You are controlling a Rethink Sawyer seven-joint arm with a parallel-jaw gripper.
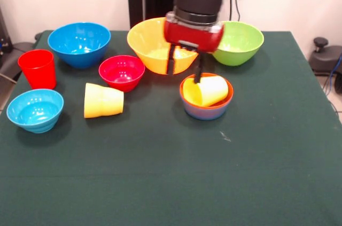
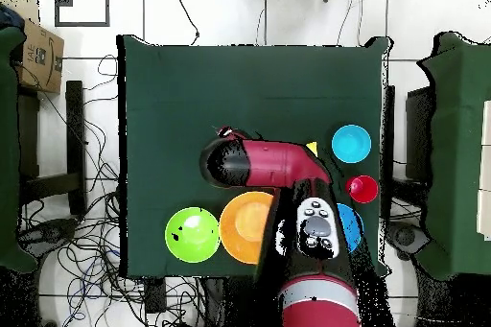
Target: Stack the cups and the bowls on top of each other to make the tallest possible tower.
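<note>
The red and black arm (image 1: 199, 1) reaches straight down, its jaws parted and pointing downward.

A robotics lab: a green-clothed worktop (image 2: 173, 83) on a tiled floor (image 2: 288, 11), loose cables (image 2: 91, 218) trailing around it, a cardboard box (image 2: 38, 55) beside.

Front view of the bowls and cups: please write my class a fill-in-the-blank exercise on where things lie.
1. The red cup stands ____.
2. The yellow cup on the table lies on its ____.
3. The pale yellow cup rests inside an orange ____.
4. The gripper hangs above that cup, jaws ____.

Missing: upright; side; bowl; open
</note>
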